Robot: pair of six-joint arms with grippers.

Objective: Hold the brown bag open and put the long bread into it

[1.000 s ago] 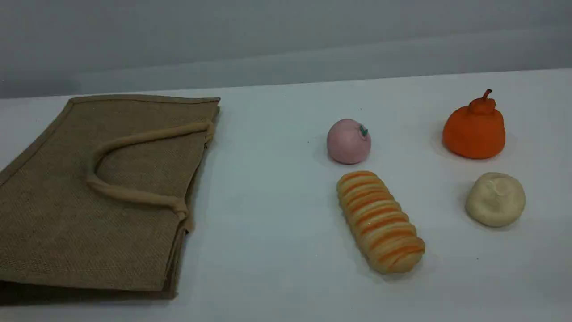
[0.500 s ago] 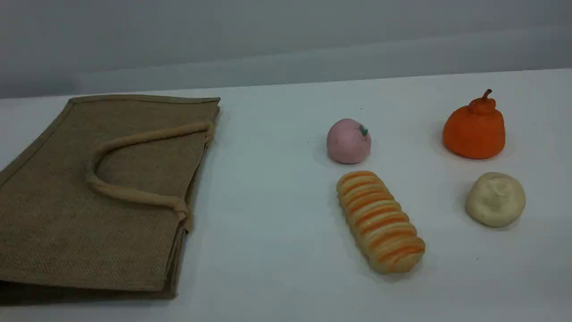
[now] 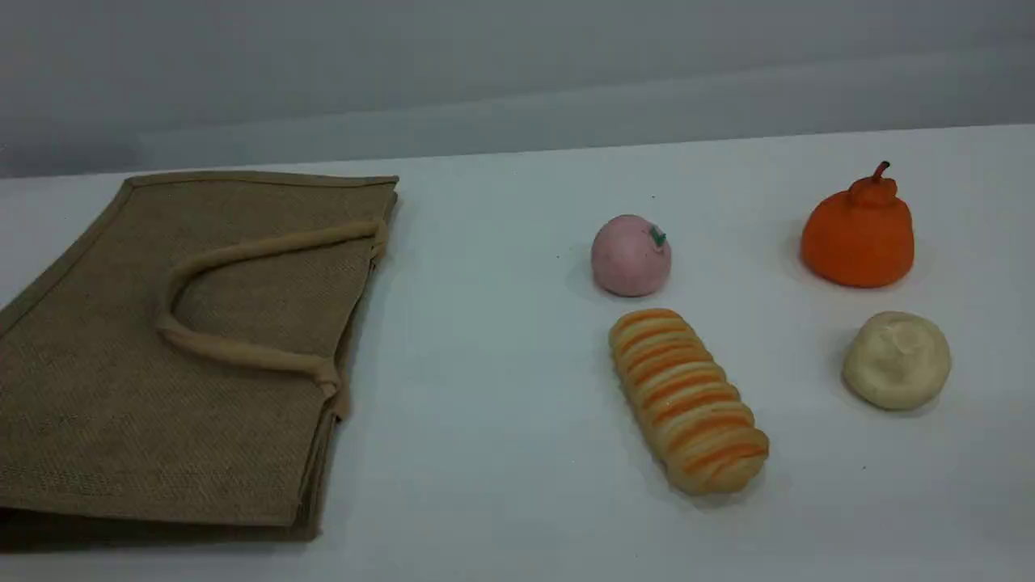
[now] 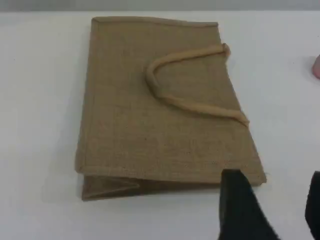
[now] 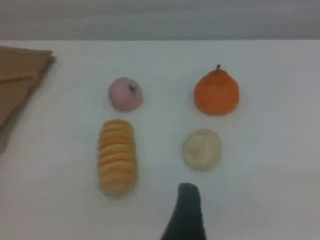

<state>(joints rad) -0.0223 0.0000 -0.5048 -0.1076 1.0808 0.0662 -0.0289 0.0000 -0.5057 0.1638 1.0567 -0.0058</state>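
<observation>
The brown bag lies flat and closed on the left of the white table, with one beige loop handle resting on top and its mouth facing right. Right of centre lies the long bread, golden with orange stripes, with nothing touching it. Neither arm shows in the scene view. In the left wrist view my left gripper hovers open over the table just off the near right corner of the bag. In the right wrist view a single dark fingertip hangs just right of the near end of the bread, holding nothing.
A pink ball with a green mark sits just behind the bread. An orange pear-shaped fruit stands at the back right, and a cream bun lies in front of it. A grey wall runs behind the table's far edge.
</observation>
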